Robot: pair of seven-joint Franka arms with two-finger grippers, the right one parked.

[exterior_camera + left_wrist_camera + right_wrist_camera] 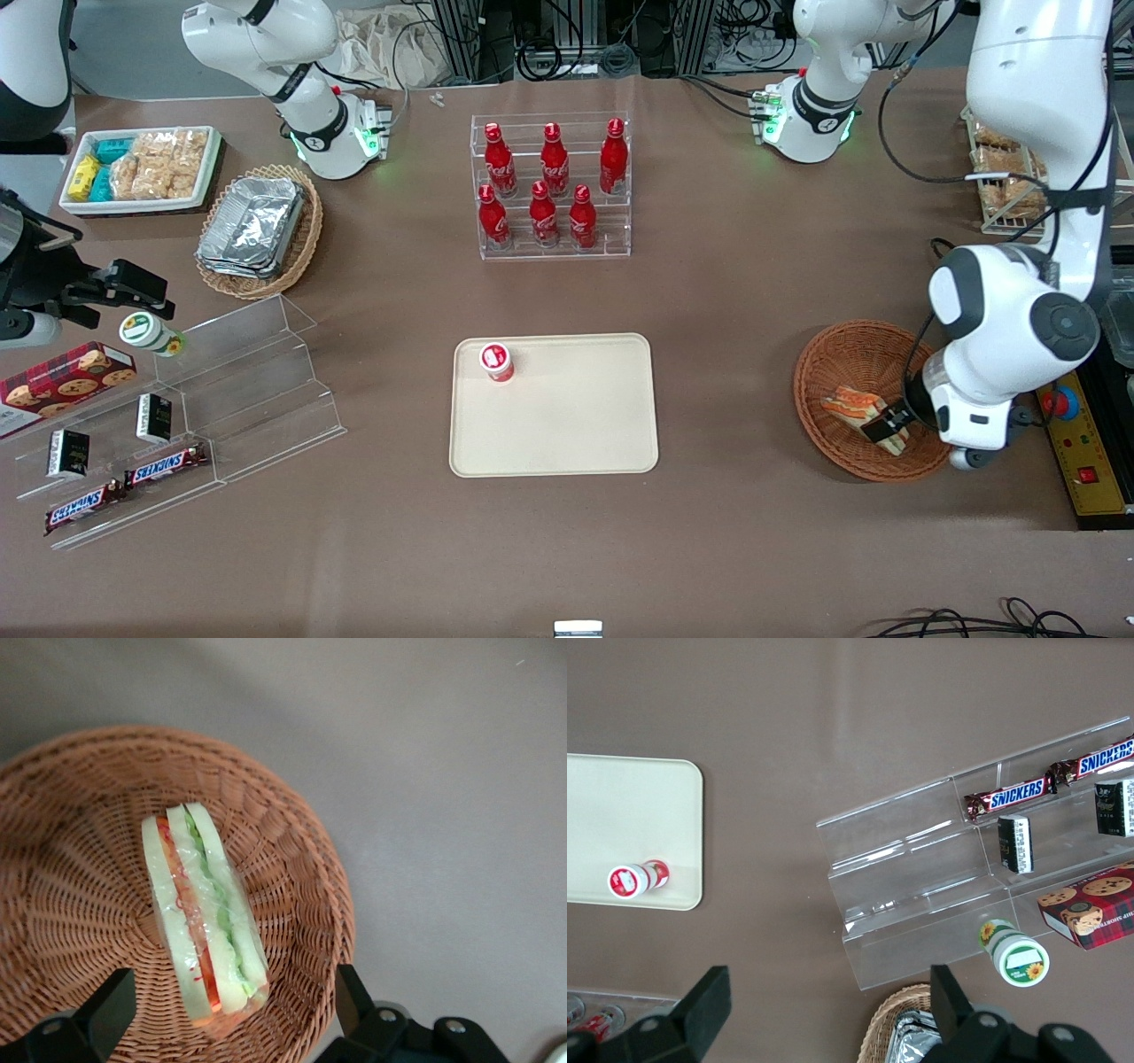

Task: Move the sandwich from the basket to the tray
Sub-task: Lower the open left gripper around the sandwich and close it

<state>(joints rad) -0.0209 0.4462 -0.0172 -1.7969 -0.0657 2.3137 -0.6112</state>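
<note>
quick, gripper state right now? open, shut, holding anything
Left gripper: open, holding nothing, fingers astride the sandwich in the basket.

Reddish-brown woven basket (292, 868). Sandwich (205, 917) with pale bread and stripes of orange-red and green. Black gripper (232, 1001) over the basket, fingers (108, 1003) spread wide. Cream tray (567, 425). Red and white bottle (497, 361) on the tray. Brown table (726, 292).

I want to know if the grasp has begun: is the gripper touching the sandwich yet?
Apart. The left wrist view shows the gripper open, basket weave visible between each finger and the sandwich.
</note>
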